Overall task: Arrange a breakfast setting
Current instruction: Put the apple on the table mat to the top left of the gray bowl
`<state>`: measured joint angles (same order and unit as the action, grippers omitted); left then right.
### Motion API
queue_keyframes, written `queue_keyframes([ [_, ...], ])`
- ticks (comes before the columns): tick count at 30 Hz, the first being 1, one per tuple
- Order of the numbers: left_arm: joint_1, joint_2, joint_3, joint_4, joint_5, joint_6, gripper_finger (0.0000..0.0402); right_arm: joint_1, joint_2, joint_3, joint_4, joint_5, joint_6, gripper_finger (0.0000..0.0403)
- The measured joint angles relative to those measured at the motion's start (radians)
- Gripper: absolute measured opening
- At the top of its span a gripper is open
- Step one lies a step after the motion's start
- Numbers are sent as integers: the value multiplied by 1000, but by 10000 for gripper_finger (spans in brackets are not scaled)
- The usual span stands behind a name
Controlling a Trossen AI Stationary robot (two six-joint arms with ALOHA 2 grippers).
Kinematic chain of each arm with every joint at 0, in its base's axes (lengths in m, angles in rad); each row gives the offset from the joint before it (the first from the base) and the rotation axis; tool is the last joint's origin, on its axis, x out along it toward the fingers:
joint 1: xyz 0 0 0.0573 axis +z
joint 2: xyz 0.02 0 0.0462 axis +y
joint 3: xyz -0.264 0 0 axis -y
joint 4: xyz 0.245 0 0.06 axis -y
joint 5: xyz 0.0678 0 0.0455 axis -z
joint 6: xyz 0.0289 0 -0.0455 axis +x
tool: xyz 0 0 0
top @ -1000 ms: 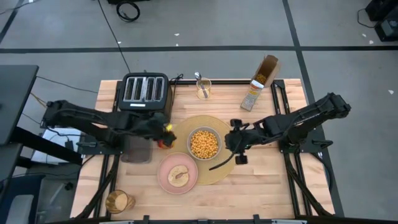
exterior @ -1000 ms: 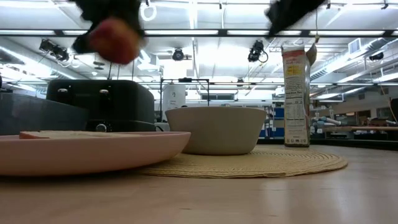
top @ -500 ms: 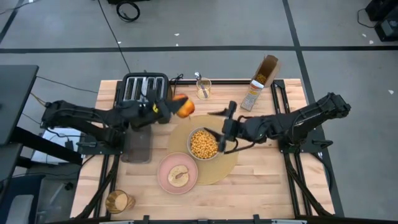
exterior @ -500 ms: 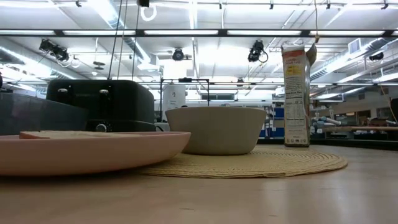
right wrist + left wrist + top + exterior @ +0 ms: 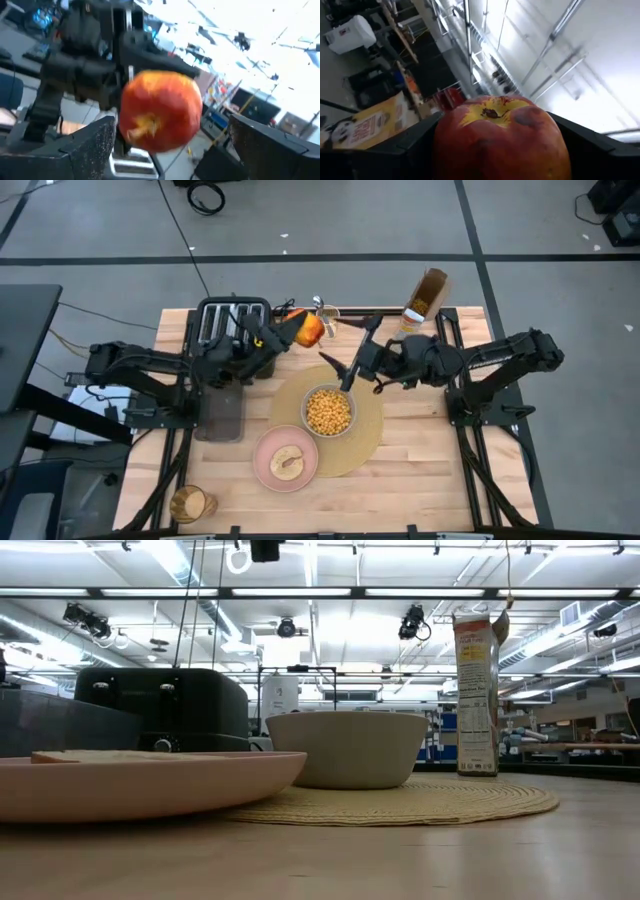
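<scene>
— So, how do the claws stand?
— Left gripper clamps the round red apple, aloft over the table's far edge — right gripper, fingers spread and empty, faces it from just right, nearer.

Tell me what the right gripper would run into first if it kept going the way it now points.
Most likely the red apple, held by the left gripper. The right gripper, open, faces it across the table's far side, and its wrist view shows the apple centred between its fingers. The gap between them is hard to judge.
</scene>
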<state>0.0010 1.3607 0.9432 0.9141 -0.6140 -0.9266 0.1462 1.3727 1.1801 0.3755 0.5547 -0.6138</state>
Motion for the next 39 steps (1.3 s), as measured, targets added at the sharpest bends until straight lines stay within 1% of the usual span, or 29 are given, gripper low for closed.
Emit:
queue_keyframes([
  [4, 29, 36, 0, 91, 22, -5, 318, -43, 0, 0, 18, -102, -59, 387],
  [7, 49, 37, 0, 106, 51, -22, 318, -85, 0, 0, 20, -203, -105, 390],
  [9, 60, 36, 0, 106, 65, -36, 318, -114, 6, 0, 34, -241, -140, 390],
  [11, 73, 36, 0, 114, 85, -68, 318, -142, 18, 0, 78, -275, -183, 389],
  [13, 86, 36, 0, 116, 99, -128, 318, -170, 40, 0, 150, -352, -228, 389],
  [16, 99, 36, 0, 119, 116, -200, 318, -198, 75, 1, 240, -421, -268, 390],
  [20, 99, 36, 0, 185, 110, -215, 318, -223, 133, 0, 369, -494, -275, 390],
  [25, 114, 36, 0, 206, 102, -213, 318, -246, 209, 9, 529, -516, -278, 389],
  [29, 127, 36, 0, 219, 100, -214, 318, -272, 252, 48, 540, -579, -287, 390],
  [31, 139, 36, -2, 230, 119, -215, 318, -283, 271, 65, 549, -600, -291, 391],
  [35, 144, 35, -2, 236, 135, -237, 318, -296, 291, 80, 565, -626, -296, 391],
  [39, 143, 35, -2, 246, 153, -239, 318, -296, 291, 80, 554, -626, -365, 392],
])
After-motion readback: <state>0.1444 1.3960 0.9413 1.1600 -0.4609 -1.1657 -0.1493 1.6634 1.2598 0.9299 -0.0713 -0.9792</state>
